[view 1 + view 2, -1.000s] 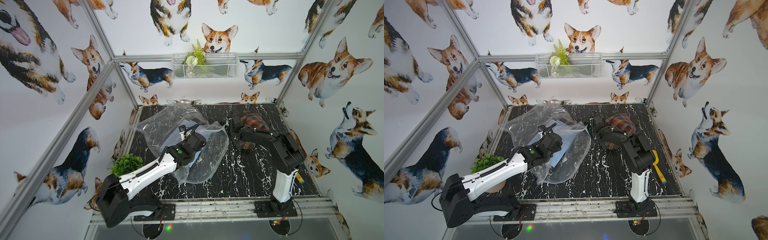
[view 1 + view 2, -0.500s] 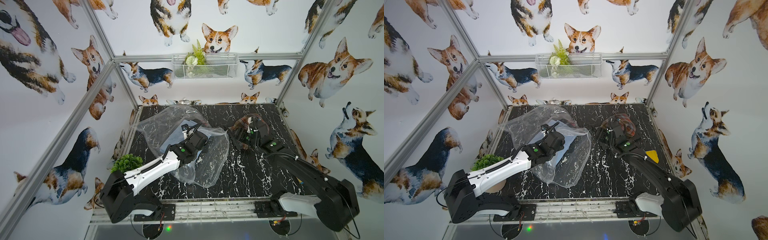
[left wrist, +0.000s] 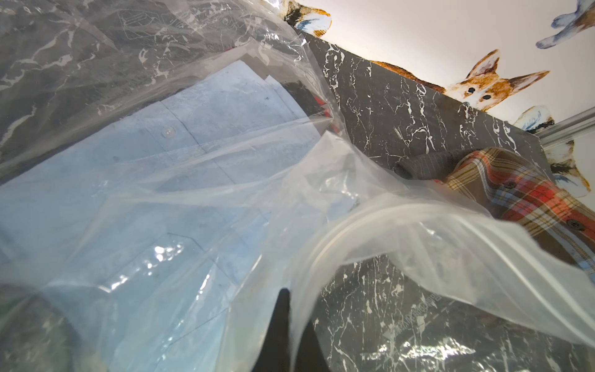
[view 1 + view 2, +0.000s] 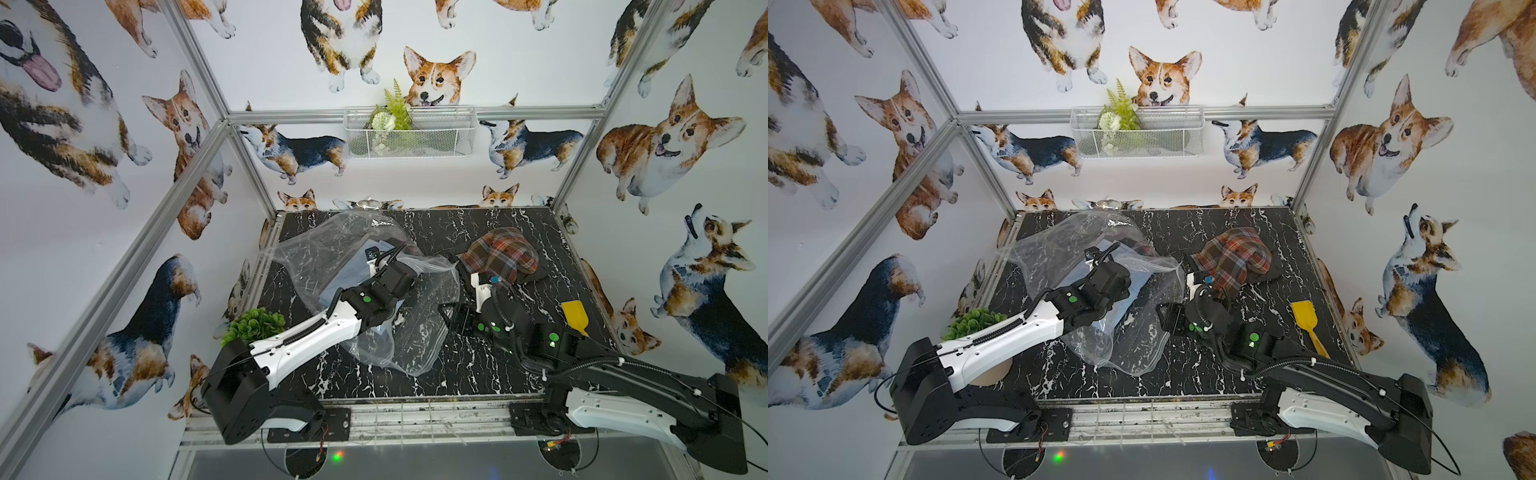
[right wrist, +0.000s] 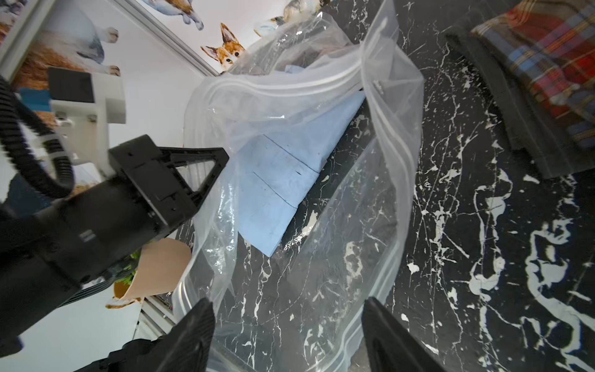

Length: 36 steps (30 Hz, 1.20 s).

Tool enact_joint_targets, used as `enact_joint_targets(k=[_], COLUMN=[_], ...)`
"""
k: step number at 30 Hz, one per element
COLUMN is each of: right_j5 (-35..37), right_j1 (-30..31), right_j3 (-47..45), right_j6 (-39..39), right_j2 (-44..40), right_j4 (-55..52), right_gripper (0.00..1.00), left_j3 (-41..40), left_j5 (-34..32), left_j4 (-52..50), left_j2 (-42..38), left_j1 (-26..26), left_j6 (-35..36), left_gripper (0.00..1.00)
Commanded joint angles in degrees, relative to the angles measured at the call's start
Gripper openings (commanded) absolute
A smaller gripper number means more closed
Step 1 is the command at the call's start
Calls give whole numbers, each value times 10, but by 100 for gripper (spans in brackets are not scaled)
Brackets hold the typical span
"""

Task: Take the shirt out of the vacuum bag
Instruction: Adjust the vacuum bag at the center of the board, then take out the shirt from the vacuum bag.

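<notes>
The clear vacuum bag [image 4: 324, 249] [image 4: 1059, 245] lies crumpled left of the table's middle, its zip-seal mouth [image 5: 380, 106] gaping toward the right. A folded light blue shirt [image 3: 193, 145] [image 5: 283, 174] [image 4: 1117, 309] lies inside it. My left gripper [image 3: 291, 309] is shut on the bag's upper film near the mouth, holding it raised. My right gripper [image 5: 288, 309] [image 4: 453, 316] hangs open just over the bag's near right part, with nothing between its fingers. A red and brown plaid shirt [image 4: 498, 253] [image 4: 1233, 253] [image 3: 531, 199] lies outside the bag at the back right.
A yellow spatula [image 4: 575, 316] [image 4: 1306, 322] lies near the table's right edge. A small potted green plant [image 4: 253, 324] [image 4: 971, 324] stands at the left edge beside my left arm. A white wire basket [image 4: 409, 133] hangs on the back wall.
My right arm has pulled back from the plaid shirt and come forward and left to the bag's near right part, jaws still open. The left gripper and bag have shifted only slightly.
</notes>
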Motion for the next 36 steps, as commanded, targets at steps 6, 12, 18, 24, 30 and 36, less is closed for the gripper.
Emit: enact_joint_targets(k=[6,12,18,24,30,36], right_j5=[-6,-33,-70,-92,-122,-110], right_j1=[9,-17,-54,-71,-93,-81], right_j3=[39,56,60,101,124,133], right_j6=[23,42,56,46,64,64], right_j2=[134,209,281,350,415,405], right_j4=[123,172,210,221,257,262], right_gripper=[75,75,75,74,73,73], left_j3=[-25,-30,-32,-38,-44,-57], left_j5=[3,6,9,9,10,7], left_j4=[26,28,23,21,19,21], left_j2=[-31,-43,-54,-63,-68,-78], left_j1=[0,0,0,0,0,0], left_j6=[10,17,22,25,30,33], left_gripper=[0,0,0,0,0,0])
